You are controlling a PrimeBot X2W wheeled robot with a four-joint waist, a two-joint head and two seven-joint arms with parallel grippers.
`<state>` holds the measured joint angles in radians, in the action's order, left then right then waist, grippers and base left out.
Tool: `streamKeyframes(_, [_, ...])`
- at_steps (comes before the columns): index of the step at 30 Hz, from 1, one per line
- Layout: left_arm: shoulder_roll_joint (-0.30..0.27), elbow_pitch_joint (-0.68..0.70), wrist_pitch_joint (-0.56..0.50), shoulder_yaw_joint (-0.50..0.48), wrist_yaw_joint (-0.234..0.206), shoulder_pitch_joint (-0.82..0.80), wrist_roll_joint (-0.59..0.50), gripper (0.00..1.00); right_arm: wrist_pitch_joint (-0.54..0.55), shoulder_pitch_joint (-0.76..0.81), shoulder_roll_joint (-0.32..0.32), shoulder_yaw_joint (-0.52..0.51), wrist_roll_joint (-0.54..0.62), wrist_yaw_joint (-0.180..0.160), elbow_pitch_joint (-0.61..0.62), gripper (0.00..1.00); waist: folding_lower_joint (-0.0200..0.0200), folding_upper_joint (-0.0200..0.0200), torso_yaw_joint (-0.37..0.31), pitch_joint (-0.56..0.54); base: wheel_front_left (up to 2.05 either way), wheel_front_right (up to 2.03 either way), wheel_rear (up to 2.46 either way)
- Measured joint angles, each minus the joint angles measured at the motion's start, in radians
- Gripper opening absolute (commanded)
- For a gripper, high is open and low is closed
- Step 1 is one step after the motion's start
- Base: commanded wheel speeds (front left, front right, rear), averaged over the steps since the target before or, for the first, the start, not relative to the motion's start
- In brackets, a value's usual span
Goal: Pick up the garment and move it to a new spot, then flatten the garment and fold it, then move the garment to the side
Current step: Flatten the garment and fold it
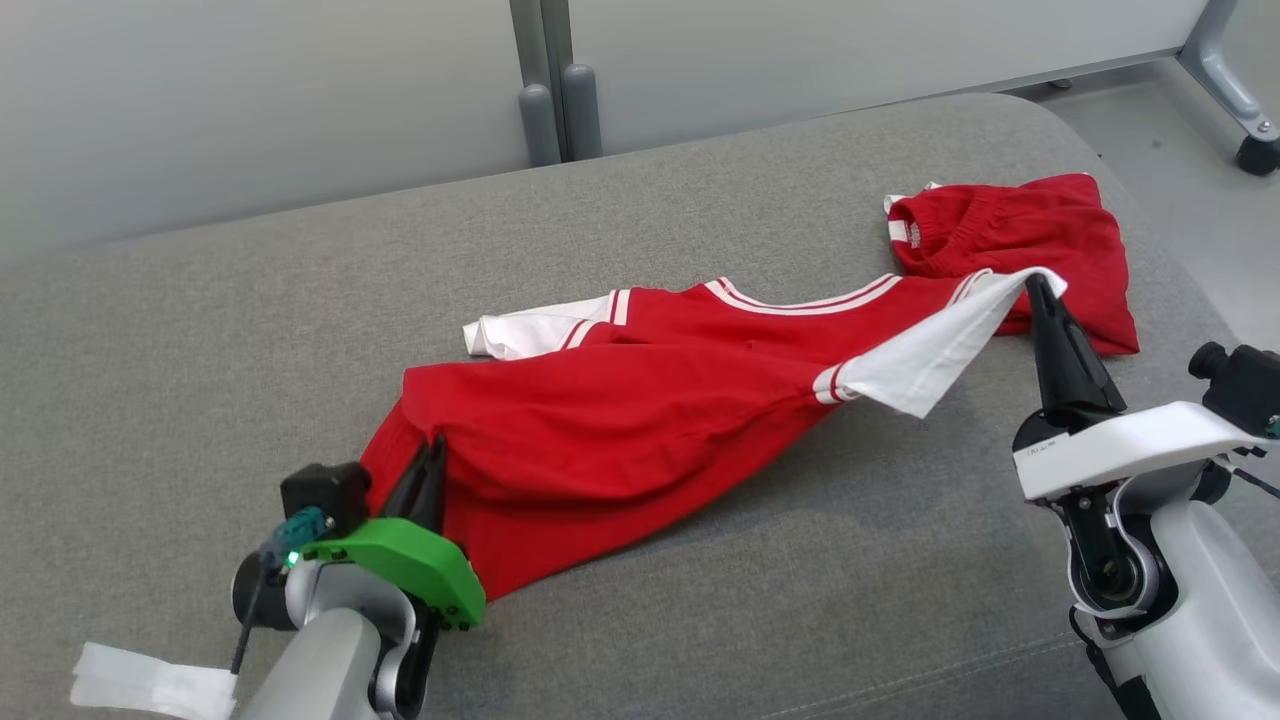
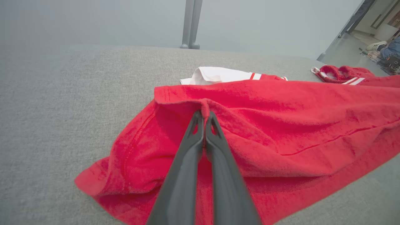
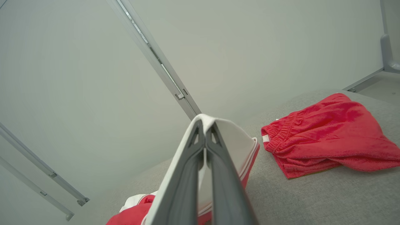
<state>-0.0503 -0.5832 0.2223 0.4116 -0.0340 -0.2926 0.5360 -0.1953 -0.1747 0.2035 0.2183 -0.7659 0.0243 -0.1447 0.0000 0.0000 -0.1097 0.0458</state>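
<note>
The garment (image 1: pixel 640 400) is a red T-shirt with white sleeves and striped trim, lying rumpled across the grey cushion (image 1: pixel 200 350). My left gripper (image 1: pixel 432 450) is shut on a pinch of the red hem at the shirt's lower left; the left wrist view shows the fold of red cloth (image 2: pixel 204 107) caught between the tips of that gripper (image 2: pixel 204 116). My right gripper (image 1: pixel 1035 285) is shut on the edge of the white sleeve (image 1: pixel 935 350), holding it lifted off the cushion. In the right wrist view the white sleeve (image 3: pixel 231 137) drapes over the tips of this gripper (image 3: pixel 205 125).
Red shorts (image 1: pixel 1030 250) with an elastic waist lie at the cushion's far right, just behind my right gripper. A white scrap (image 1: pixel 150 685) sits at the lower left. A grey partition wall (image 1: pixel 300 80) with a post (image 1: pixel 555 100) runs behind the cushion. A wheeled leg (image 1: pixel 1245 110) stands far right.
</note>
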Motion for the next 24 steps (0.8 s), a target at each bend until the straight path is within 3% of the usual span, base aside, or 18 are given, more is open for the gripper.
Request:
streamKeyframes(15, [-0.012,0.324,0.030,-0.144,0.021,-0.007,0.027,0.00,-0.024,0.031,0.028,-0.013,0.009,0.029,0.058,0.00,0.0000,0.0000,0.043,-0.051,0.00,0.00,0.00])
streamKeyframes(24, [-0.063,0.523,0.030,-0.218,0.021,0.040,-0.007,0.00,-0.026,0.018,0.025,-0.017,0.007,0.054,0.143,0.00,0.0000,0.0001,0.050,-0.078,0.00,0.00,0.00])
